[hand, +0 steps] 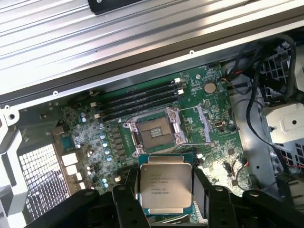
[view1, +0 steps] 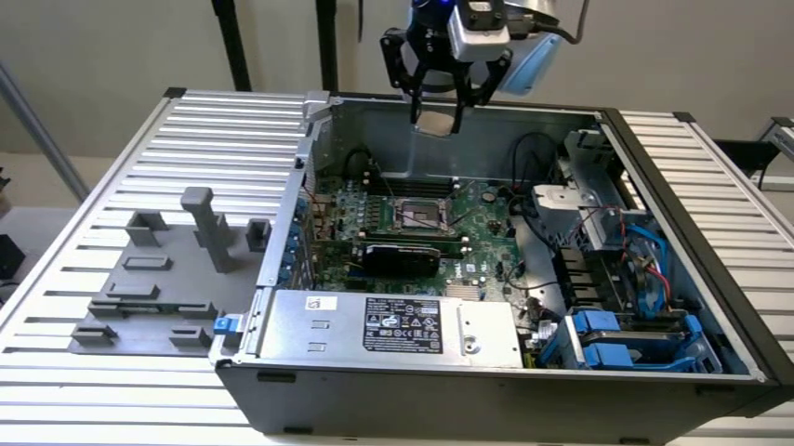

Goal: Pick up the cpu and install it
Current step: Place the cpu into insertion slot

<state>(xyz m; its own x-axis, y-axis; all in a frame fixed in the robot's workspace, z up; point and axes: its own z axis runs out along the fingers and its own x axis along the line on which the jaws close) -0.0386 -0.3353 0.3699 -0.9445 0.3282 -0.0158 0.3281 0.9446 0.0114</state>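
- Gripper (view1: pixel 437 110) hangs in the air above the inside of the open computer case (view1: pixel 496 395), and we see it clamped on the cpu (hand: pixel 165 186).
- From the wrist view we see the two dark fingers (hand: pixel 124 199) pressing on opposite edges of the cpu. Its pale silvery top with printed text faces the camera.
- We judge the cpu to be well clear of the board: in the exterior view it shows as a small pale square between the fingertips, just below the far rim of the case.
- Below the cpu lies the green motherboard (view1: pixel 482 209), flat on the floor of the case.
- On it we see the socket (hand: pixel 154 130), a metal frame around a dark square middle. In the wrist view it sits just beyond the held cpu.
- Long black memory slots (hand: pixel 137 102) run beside the socket, and a round coin battery (hand: pixel 209 87) sits near their end.
- A black expansion card (view1: pixel 397 255) lies across the board on the near side of the socket.
- Nearer again we see the silver power supply (view1: pixel 385 325) with its label, and blue drive bays (view1: pixel 620 339) at the exterior view's right.
- The case rests on a ribbed metal table (view1: pixel 223 139).
- At the exterior view's left a grey fixture (view1: pixel 149 288) with upright posts sits on that table.
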